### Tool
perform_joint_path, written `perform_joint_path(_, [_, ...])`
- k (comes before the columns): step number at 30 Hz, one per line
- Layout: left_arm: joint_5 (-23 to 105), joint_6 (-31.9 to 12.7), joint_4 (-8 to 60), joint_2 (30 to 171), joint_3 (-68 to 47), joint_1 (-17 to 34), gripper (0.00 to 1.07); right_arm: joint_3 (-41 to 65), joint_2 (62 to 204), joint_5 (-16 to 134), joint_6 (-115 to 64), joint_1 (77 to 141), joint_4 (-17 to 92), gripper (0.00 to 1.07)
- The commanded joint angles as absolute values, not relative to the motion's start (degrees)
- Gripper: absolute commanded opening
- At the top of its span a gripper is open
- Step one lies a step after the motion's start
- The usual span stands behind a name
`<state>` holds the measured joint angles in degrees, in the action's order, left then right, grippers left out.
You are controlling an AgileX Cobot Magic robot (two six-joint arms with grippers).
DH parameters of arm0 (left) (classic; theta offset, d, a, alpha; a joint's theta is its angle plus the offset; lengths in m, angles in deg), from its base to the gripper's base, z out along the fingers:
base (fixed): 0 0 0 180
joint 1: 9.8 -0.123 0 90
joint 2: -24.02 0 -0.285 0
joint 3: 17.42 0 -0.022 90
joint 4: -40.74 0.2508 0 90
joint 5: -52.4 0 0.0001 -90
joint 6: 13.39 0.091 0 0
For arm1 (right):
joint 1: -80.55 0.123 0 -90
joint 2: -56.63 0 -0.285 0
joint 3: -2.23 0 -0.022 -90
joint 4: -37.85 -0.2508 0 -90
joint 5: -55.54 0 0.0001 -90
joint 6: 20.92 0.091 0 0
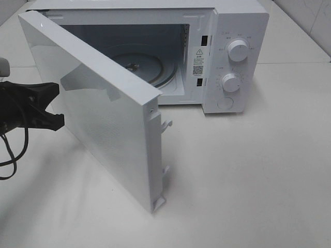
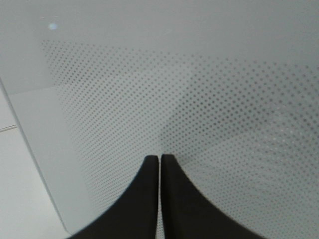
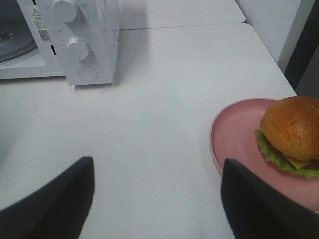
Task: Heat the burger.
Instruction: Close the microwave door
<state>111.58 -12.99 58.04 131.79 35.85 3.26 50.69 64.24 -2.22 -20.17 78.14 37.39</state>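
Right gripper (image 3: pixel 157 199) fingers are spread wide apart with nothing between them, just bare white table (image 3: pixel 164 124) under the gap. One dark finger (image 3: pixel 60 199) sits on the microwave side, the other finger (image 3: pixel 264 204) is right up against the near rim of the pink plate (image 3: pixel 234 134). The burger (image 3: pixel 291 135) sits on that plate, beyond that second finger and outside the gap, so it's not between the fingers at all and nothing is gripping it.

Left gripper (image 2: pixel 159 164) is pinched completely shut, tips pressed together, holding nothing. It's pointed at the dotted window of the microwave door (image 1: pixel 98 103) from the outside; can't tell if it's actually touching. The door is swung wide open on the white microwave (image 1: pixel 227 57), and the glass turntable (image 1: pixel 137 64) is visible inside.
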Motion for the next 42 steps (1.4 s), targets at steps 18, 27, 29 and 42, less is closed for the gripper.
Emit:
perform_joint_path(18, [111.5, -10.6, 49.0, 133.9, 30.2, 11.2, 0.01, 50.9, 62.5, -1.7, -20.9, 78.1, 37.2, 0.68])
perform_joint_path(27, [111.9, -9.6, 41.7, 139.2, 24.6, 15.9, 0.01, 50.9, 62.5, -1.7, -20.9, 78.1, 37.2, 0.68])
perform_joint_path(29, [112.0, -9.6, 41.1, 140.6, 23.0, 16.3, 0.01, 50.9, 62.5, -1.7, -20.9, 78.1, 37.2, 0.68])
perform_joint_path(42, [111.9, -9.6, 36.4, 144.7, 15.8, 19.1, 0.01, 50.9, 62.5, -1.7, -20.9, 78.1, 37.2, 0.68])
